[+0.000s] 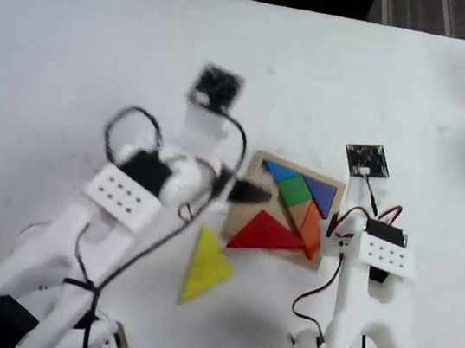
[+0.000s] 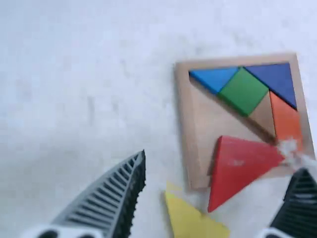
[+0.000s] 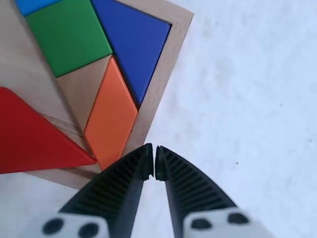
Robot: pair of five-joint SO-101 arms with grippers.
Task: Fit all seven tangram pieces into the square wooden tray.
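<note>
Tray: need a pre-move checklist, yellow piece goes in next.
1. Left gripper open and empty: ok.
2. Right gripper shut, empty, off the tray by its corner: ok.
3. Red triangle seated flat: not ok, it overhangs the rim.
4. Yellow triangle free to grasp: ok, it lies on the table beside the tray.
5. Light blue, green, dark blue and orange pieces seated: ok.
6. Seventh piece in place: cannot tell; the tan patch between green and orange may be a piece or bare floor.
</note>
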